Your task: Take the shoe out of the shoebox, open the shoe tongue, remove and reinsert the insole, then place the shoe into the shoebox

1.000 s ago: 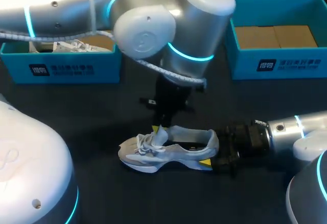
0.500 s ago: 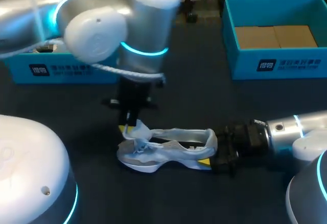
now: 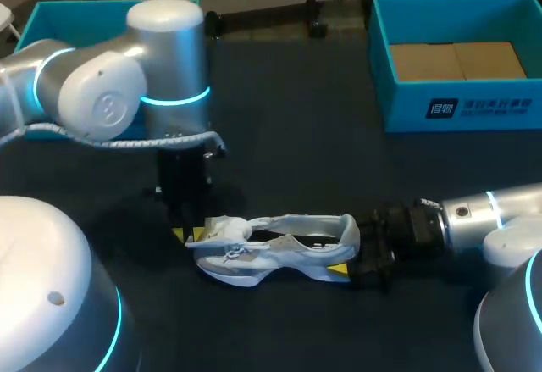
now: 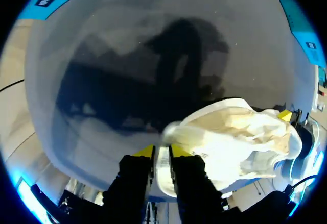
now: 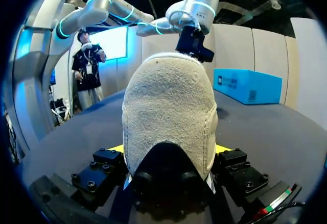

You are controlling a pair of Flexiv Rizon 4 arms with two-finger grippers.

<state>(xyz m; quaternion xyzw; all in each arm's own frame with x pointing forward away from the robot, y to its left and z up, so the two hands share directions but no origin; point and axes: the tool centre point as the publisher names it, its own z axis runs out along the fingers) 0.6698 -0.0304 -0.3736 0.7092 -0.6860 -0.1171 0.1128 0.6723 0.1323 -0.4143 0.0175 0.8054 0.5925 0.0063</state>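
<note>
Lying on its sole toward the near edge of the dark surface [image 3: 322, 160], the pale grey shoe [image 3: 288, 252] points its toe at the left edge and its heel [image 5: 168, 112] at the right edge. The left arm [image 3: 118, 92] comes down over the toe end. Its jaws stand narrow, with both yellow-tipped fingers [image 4: 137, 168] pinching the thin white tongue [image 3: 222, 230], which is folded forward over the laces. The right arm [image 3: 478, 218] lies low along the surface, and its jaws grip the shoe at the heel from both sides. A blue shoebox [image 3: 461, 109] with a cardboard bottom sits at the far right corner, well apart from the shoe. A second blue box [image 3: 59, 18] sits at the far left corner, partly hidden behind the left arm.
</note>
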